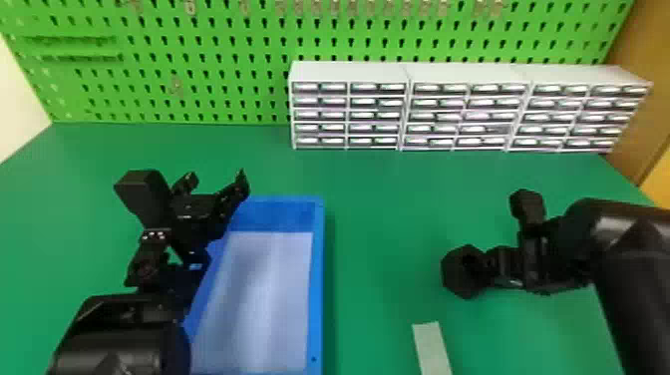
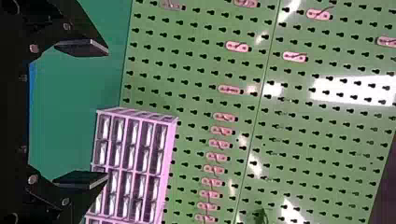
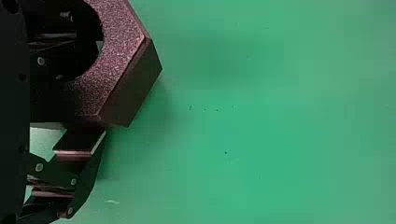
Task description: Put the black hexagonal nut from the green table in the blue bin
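Black hexagonal nut [image 1: 454, 273]: held in the right claw [image 1: 493, 267], one finger inside its hole, the other outside; located right of the blue bin [image 1: 316, 279], well apart. Left claw [image 1: 214, 183]: wide, holding nothing, at the bin's far left corner.

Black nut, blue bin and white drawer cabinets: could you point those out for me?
Black nut [image 3: 122, 43]: right wrist view, on its speckled flat face.
Blue bin [image 1: 316, 299]: head view, on its right-hand rim.
White drawer cabinets [image 1: 349, 73]: head view, on the leftmost one's top.
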